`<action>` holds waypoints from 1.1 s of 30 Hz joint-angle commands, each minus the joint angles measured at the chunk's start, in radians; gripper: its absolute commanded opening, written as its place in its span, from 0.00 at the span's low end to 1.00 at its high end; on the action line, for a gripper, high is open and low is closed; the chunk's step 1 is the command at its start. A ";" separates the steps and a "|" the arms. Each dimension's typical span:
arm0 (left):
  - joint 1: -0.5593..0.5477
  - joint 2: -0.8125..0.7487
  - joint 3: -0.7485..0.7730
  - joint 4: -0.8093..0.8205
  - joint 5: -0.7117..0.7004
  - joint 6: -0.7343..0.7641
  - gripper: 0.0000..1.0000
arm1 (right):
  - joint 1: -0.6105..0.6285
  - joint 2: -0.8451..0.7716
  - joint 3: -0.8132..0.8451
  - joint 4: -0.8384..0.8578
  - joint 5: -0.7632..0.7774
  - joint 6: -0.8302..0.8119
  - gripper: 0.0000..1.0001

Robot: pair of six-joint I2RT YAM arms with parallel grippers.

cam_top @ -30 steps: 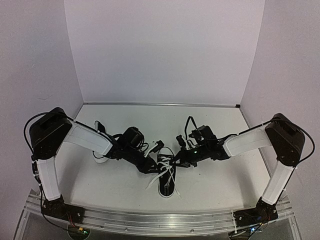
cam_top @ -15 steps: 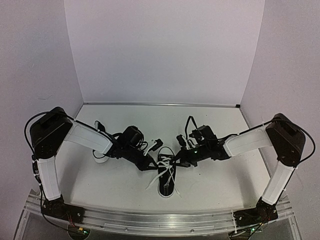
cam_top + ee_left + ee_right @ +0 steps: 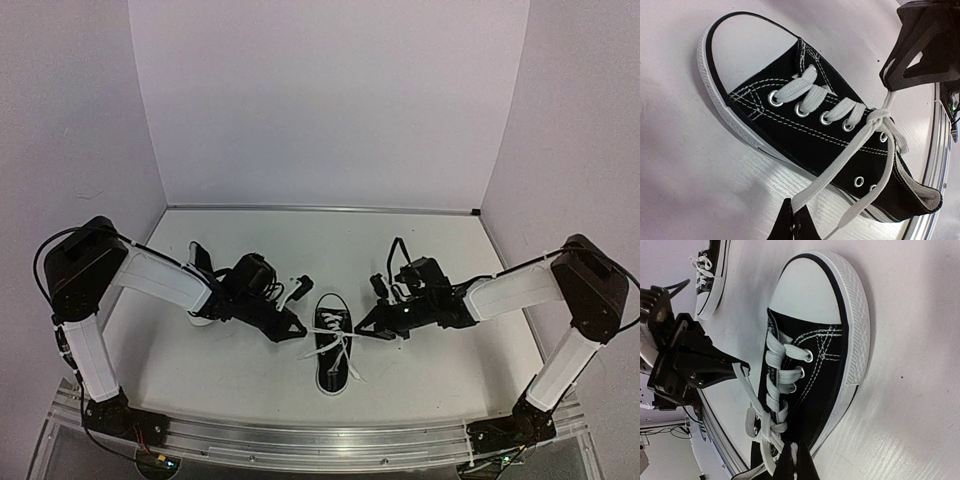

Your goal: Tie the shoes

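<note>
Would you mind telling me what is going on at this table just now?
Two robot arms are tying the black sneaker in the middle. The left claw pinches one white lace loop, the right claw the other lace loop. The laces are in a bow; its two loops are being pulled tight. The second sneaker lies aside.
</note>
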 commanded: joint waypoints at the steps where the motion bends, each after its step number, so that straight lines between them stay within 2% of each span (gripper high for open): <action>1: 0.033 -0.049 -0.029 -0.009 -0.091 -0.028 0.00 | -0.025 -0.035 -0.039 -0.006 0.050 0.005 0.00; 33: 0.066 -0.085 -0.080 -0.032 -0.170 -0.039 0.00 | -0.116 -0.079 -0.146 -0.024 0.096 -0.007 0.00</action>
